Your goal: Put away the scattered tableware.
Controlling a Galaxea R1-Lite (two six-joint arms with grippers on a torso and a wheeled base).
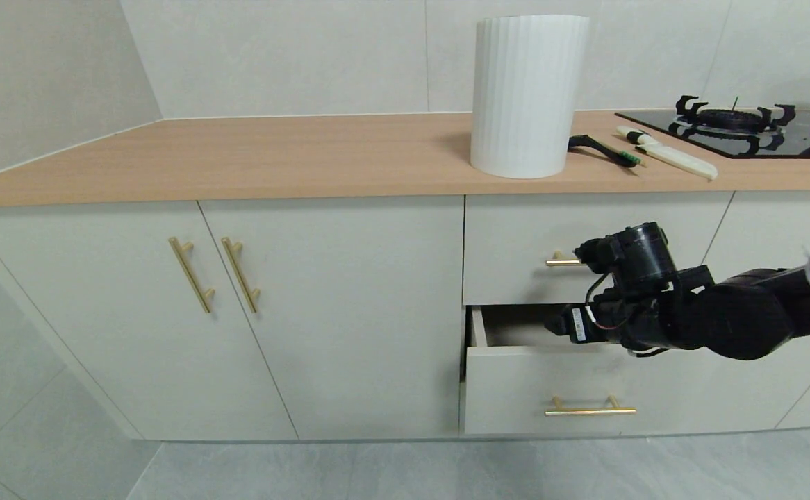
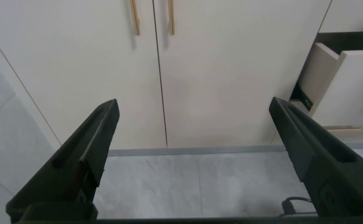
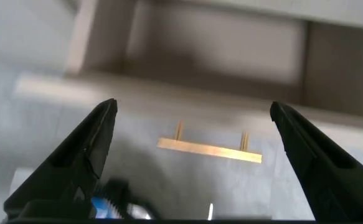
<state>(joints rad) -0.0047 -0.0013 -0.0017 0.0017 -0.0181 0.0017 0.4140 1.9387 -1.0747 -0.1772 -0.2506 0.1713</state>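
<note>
Right jaws: spread wide, holding nothing, at the open drawer (image 1: 516, 385).
Left jaws: spread wide, empty, facing cabinet doors (image 2: 218, 74).

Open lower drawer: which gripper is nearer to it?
Right. The right gripper hangs just above the front of the open lower drawer; the left gripper faces the cabinet doors, drawer off to its side.

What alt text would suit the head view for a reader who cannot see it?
The robot's black right pincer hangs over a pulled-out cream drawer with a brass handle. Above, a white ribbed cylinder and a cream-bladed knife sit on the wooden counter.
</note>
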